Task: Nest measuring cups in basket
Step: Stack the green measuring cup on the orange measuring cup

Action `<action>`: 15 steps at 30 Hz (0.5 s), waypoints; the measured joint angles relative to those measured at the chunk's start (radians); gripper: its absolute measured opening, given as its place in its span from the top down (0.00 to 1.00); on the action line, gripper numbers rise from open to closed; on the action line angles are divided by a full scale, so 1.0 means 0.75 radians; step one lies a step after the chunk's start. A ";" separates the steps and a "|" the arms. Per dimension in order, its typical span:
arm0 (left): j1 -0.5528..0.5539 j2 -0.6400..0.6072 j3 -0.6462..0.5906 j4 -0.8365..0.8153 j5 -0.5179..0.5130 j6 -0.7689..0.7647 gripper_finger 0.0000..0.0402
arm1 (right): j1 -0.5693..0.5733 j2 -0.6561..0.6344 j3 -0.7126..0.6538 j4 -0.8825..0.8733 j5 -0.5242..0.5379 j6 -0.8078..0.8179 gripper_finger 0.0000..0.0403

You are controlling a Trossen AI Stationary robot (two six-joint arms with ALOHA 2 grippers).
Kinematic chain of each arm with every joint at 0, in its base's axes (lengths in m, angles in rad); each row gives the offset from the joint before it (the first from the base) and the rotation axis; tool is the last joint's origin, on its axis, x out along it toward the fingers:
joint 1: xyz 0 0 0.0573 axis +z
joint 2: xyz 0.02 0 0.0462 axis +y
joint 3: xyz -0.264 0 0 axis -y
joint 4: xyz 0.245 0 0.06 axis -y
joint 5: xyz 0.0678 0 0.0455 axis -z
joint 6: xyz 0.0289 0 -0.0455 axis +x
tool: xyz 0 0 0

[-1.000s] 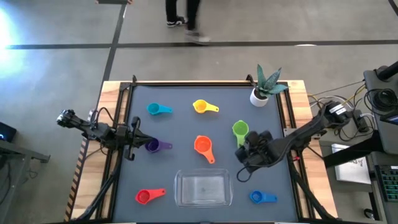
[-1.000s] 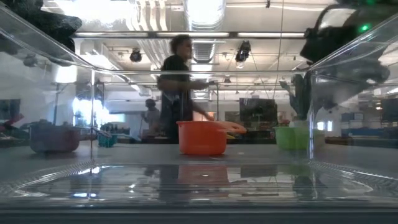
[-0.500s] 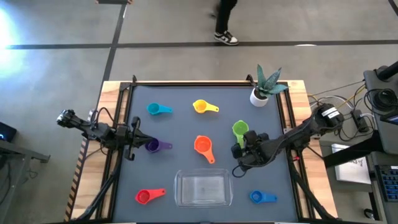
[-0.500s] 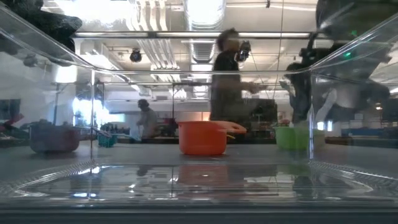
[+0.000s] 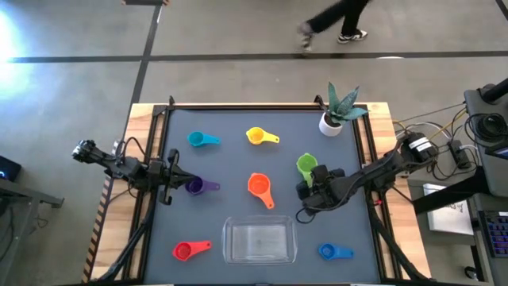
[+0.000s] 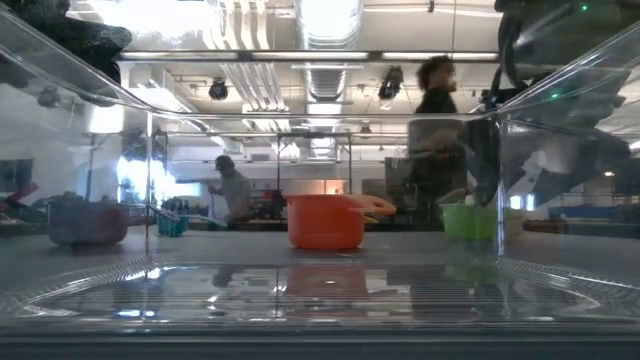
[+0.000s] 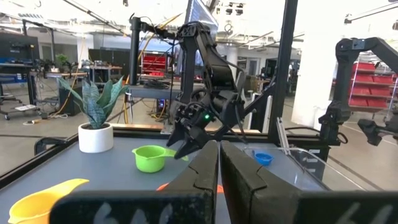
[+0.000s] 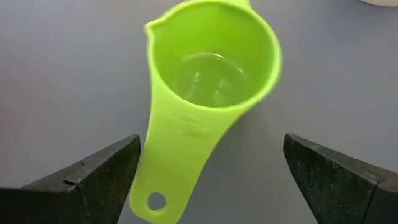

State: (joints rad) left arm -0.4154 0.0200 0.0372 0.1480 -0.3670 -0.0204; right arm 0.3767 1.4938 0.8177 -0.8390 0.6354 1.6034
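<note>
Seven measuring cups lie apart on the dark mat: teal (image 5: pixel 202 140), yellow (image 5: pixel 260 137), green (image 5: pixel 306 165), orange (image 5: pixel 259 187), purple (image 5: pixel 202 186), red (image 5: pixel 190 250) and blue (image 5: pixel 335 252). The clear basket (image 5: pixel 259 241) stands near the table's near edge and holds nothing. My right gripper (image 5: pixel 306 189) hovers open over the green cup's handle (image 8: pixel 180 155), one finger on either side, touching nothing. My left gripper (image 5: pixel 170 186) waits shut at the table's left side, next to the purple cup.
A white pot with a plant (image 5: pixel 333 119) stands at the far right corner. The low view looks through the basket's clear walls (image 6: pixel 320 290) at the orange cup (image 6: pixel 325 222) and the green cup (image 6: pixel 468 220). A person (image 5: pixel 333 24) walks on the floor beyond the far edge.
My right gripper has moved a little toward the far-left, from the near-right side of the green cup to over its handle, staying open. The cups and the basket have not moved. The person beyond the table has walked from left to right.
</note>
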 joint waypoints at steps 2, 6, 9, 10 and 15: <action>0.000 0.000 0.000 0.001 0.000 -0.001 1.00 | 0.000 -0.017 0.000 -0.053 -0.011 0.021 0.05; 0.000 0.000 0.000 0.000 0.000 0.000 1.00 | 0.000 -0.062 -0.011 -0.121 -0.020 0.028 0.05; 0.000 0.000 0.000 0.000 0.000 0.000 1.00 | 0.000 -0.116 -0.036 -0.140 -0.021 0.026 0.05; 0.000 0.000 -0.001 0.000 0.000 0.000 1.00 | 0.000 -0.139 -0.047 -0.140 -0.021 0.020 0.05; 0.000 0.000 -0.001 0.000 0.000 0.000 1.00 | 0.001 -0.280 -0.112 -0.126 -0.024 -0.087 0.05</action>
State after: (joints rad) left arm -0.4156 0.0200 0.0368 0.1482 -0.3668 -0.0208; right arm 0.3771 1.2835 0.7341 -0.9332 0.6171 1.5378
